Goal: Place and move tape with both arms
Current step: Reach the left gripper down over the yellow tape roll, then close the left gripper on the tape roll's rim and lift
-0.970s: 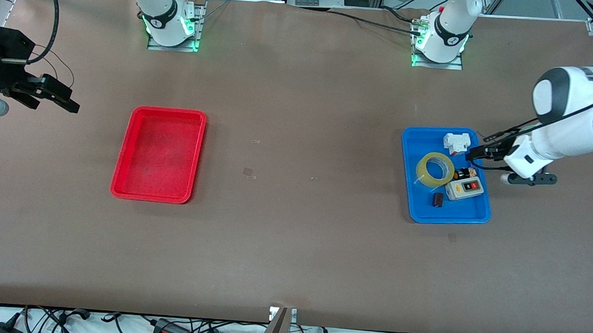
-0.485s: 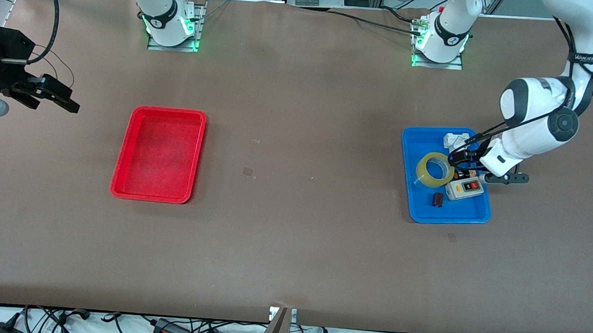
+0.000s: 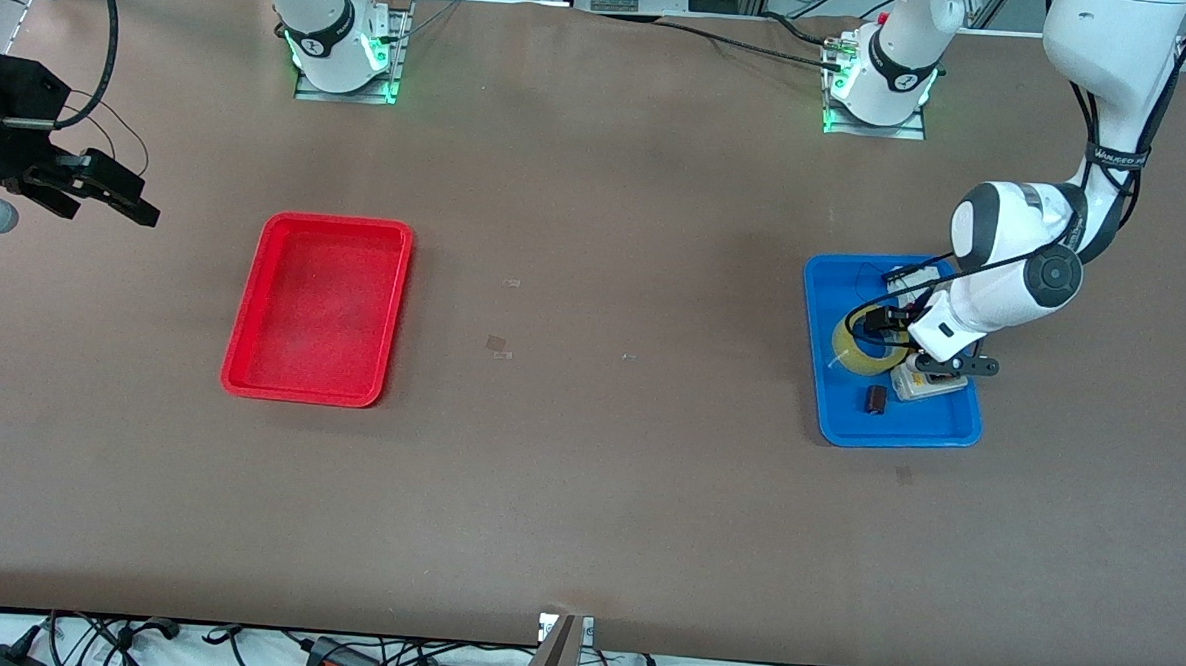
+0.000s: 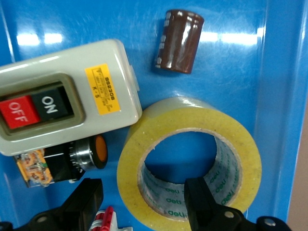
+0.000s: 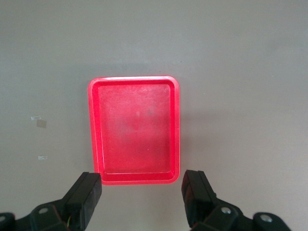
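The tape is a yellowish roll lying flat in the blue tray at the left arm's end of the table. My left gripper is low over it and open. In the left wrist view one finger is inside the hole of the tape, and the other finger is outside the ring, so the gripper straddles the ring's wall. My right gripper waits open and empty, high above the table's right-arm end, beside the red tray. Its wrist view looks down on that tray.
The blue tray also holds a grey switch box with OFF and ON buttons touching the tape, a brown cylinder, a small black part with an orange tip and a white part. The red tray holds nothing.
My left arm has swung from beside the blue tray to over the tape and lowered its open gripper around the ring's wall. The right arm has not moved.
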`<move>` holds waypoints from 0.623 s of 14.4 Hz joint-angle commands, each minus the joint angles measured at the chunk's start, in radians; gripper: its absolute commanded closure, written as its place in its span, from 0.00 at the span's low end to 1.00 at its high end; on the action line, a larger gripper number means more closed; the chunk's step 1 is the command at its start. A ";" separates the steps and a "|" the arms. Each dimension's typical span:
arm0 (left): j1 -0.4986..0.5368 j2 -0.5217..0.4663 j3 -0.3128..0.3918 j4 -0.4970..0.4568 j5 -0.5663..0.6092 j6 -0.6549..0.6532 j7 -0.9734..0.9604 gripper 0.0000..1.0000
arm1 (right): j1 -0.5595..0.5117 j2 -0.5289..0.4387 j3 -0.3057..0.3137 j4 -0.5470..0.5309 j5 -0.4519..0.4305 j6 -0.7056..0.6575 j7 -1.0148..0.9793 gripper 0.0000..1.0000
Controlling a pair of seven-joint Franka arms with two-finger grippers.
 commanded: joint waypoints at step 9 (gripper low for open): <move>0.003 0.039 0.001 0.009 -0.013 0.007 0.064 0.22 | -0.008 -0.005 0.005 0.001 -0.008 -0.007 -0.016 0.02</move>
